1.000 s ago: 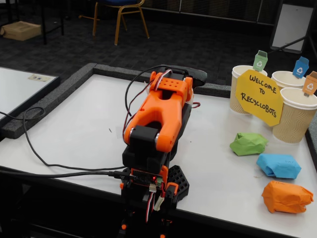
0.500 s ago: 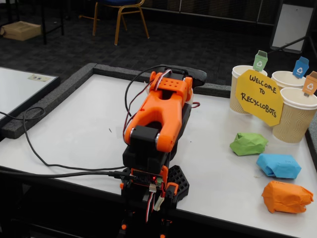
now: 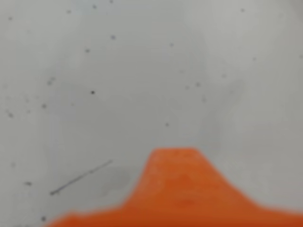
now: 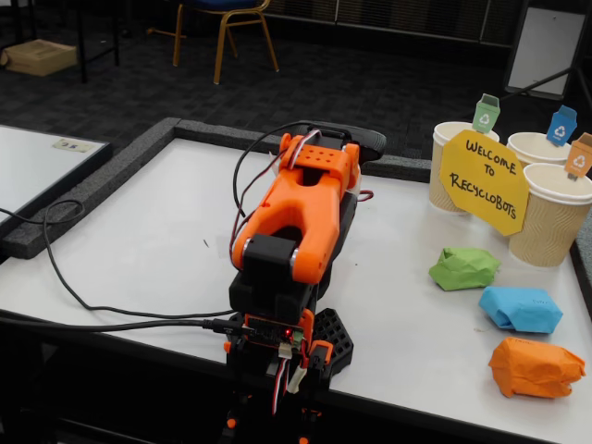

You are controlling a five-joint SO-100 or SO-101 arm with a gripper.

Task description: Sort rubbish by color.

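Observation:
Three crumpled paper wads lie on the white table at the right of the fixed view: a green wad, a blue wad and an orange wad, in a row towards the front edge. The orange arm is folded down over its base in the table's middle, well left of the wads. In the wrist view my gripper shows only as a blurred orange finger close above bare table. Its jaws cannot be made out. No wad shows in the wrist view.
Three beige ribbed paper cups stand at the back right with green, blue and orange tags. A yellow sign leans on them. Black cables run off the left. A dark raised border edges the table.

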